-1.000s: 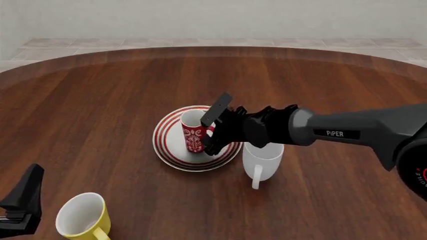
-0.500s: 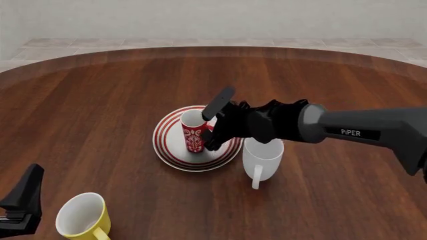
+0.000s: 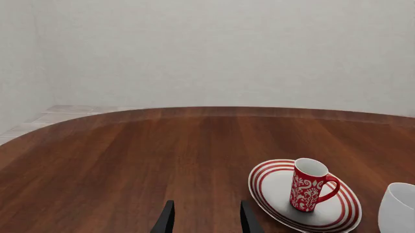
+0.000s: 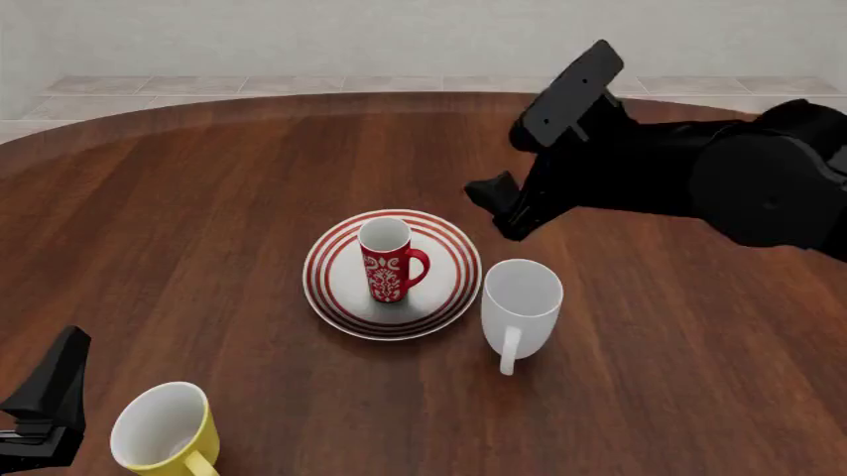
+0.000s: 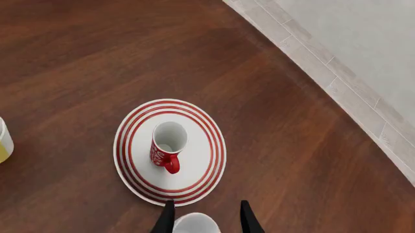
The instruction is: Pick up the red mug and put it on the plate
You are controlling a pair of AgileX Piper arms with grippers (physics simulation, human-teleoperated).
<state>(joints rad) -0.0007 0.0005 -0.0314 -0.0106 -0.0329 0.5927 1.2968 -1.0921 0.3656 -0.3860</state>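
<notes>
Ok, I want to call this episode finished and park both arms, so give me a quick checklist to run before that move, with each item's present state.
1. Small red ceramic mug with white floral pattern stands upright on the round white plate with red rings: ok.
2. Mug sits inside the plate's rim, not overhanging: ok.
3. Right gripper is open, holds nothing, and is lifted away from the mug: ok.
4. Left gripper is open and holds nothing: ok.
5. Larger plain white mug is apart from the plate: ok, it stands on the table beside the rim.
6. Yellow mug is upright beside the left gripper: ok.
</notes>
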